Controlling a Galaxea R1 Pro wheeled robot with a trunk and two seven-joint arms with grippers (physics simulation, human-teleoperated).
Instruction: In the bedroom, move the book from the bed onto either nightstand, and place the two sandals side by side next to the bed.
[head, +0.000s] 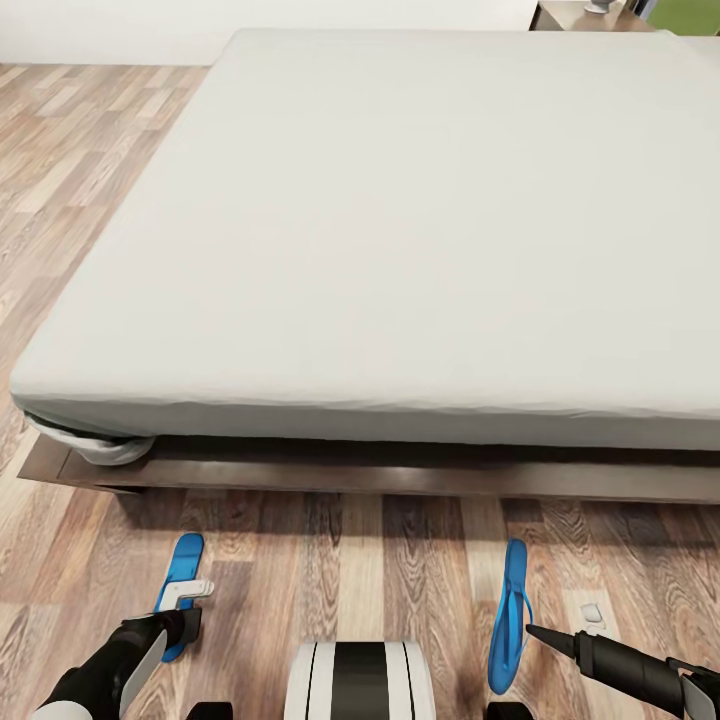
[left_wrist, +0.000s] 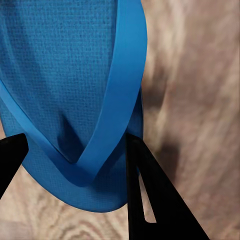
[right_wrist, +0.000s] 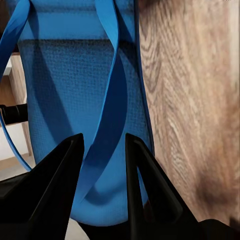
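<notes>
Two thin, flat blue sandals are sitting near the bed's (head: 400, 250) foot edge over the wood-plank floor (head: 350, 560). The left sandal (head: 180, 585) is lying flat, left fingers (left_wrist: 150, 200) spread around its strap. The right sandal (head: 510, 615) is standing on edge, right fingers (right_wrist: 55, 195) open around its strap.

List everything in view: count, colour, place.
bed: 1, pale grey mattress on a dark brown frame, ahead
sandals: 2, bright blue; one on the floor at the left, one tilted on edge at the right
floor: wood planks
cabinet top: 1, brown, beyond the bed's far right corner
robot base: white and black, bottom centre
left tool: black, fingers astride the left sandal's strap
right tool: black, open around the right sandal's strap
</notes>
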